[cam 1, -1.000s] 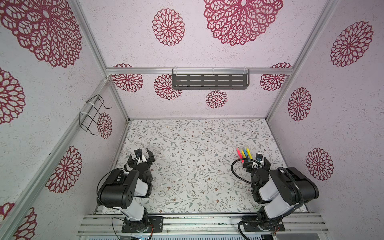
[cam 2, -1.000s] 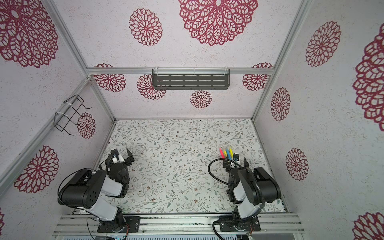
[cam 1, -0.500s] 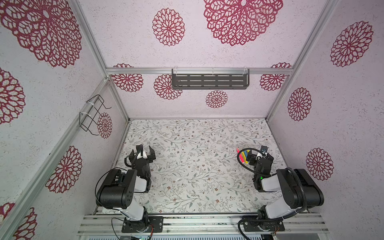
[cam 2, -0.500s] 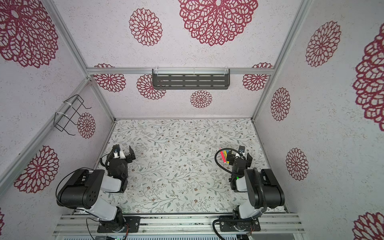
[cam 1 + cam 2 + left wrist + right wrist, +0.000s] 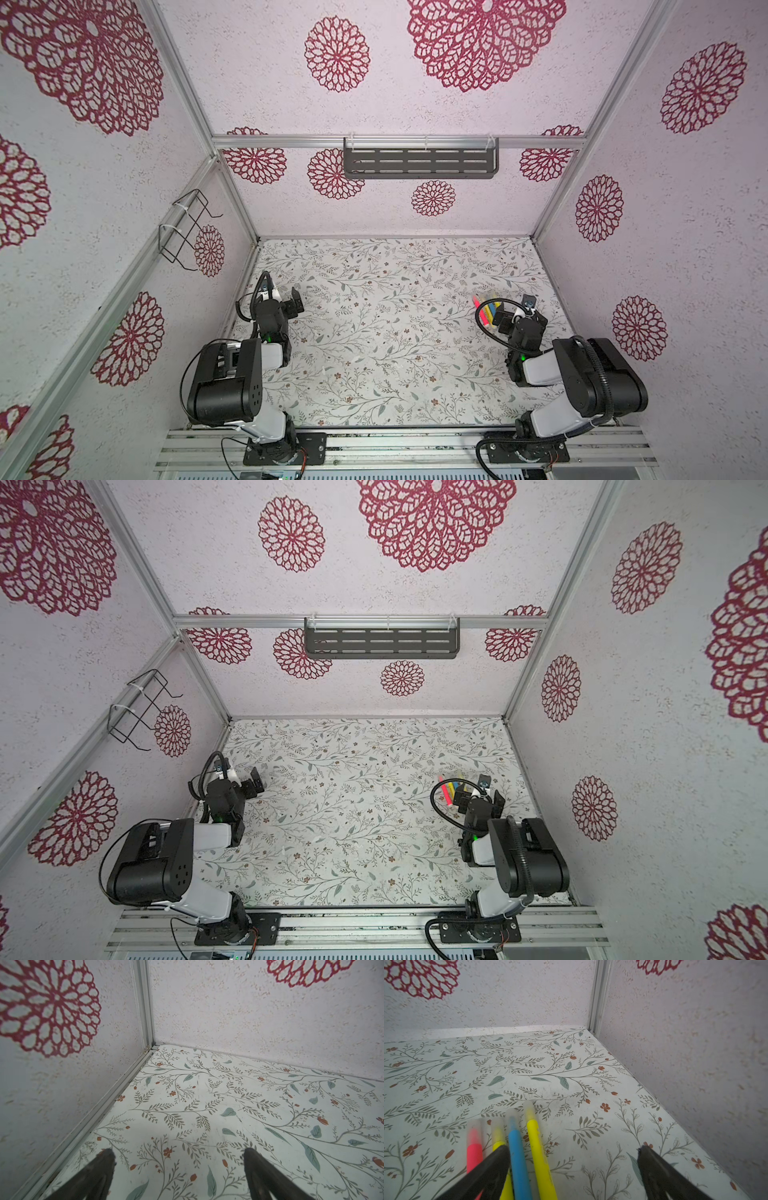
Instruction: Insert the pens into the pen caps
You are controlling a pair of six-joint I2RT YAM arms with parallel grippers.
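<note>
Four pens (image 5: 488, 311) flat on the right side of the desk (image 5: 395, 291), side by side and close together, near the right wall. Tips pointing toward the back wall. In the right wrist view, in a row: pink pen (image 5: 474, 1153), yellow pen (image 5: 497, 1144), blue pen (image 5: 517, 1157), second yellow pen (image 5: 539, 1157). See-through whitish pen caps (image 5: 528, 1108) over all four tips there, a bit blurry. Right end effector (image 5: 515, 309) low down and just beside the pens, jaws spread wide, nothing held between them. One dark finger (image 5: 492, 1165) in front of the yellow pen, between the pink pen and the blue pen; touching or not, hard to tell. Left end effector (image 5: 282, 296) well apart from the pens, over on the left side of the desk near the left wall. Jaws spread wide there too, nothing held. In the left wrist view, just flowery desk between its two dark fingers (image 5: 252, 1159).
</note>
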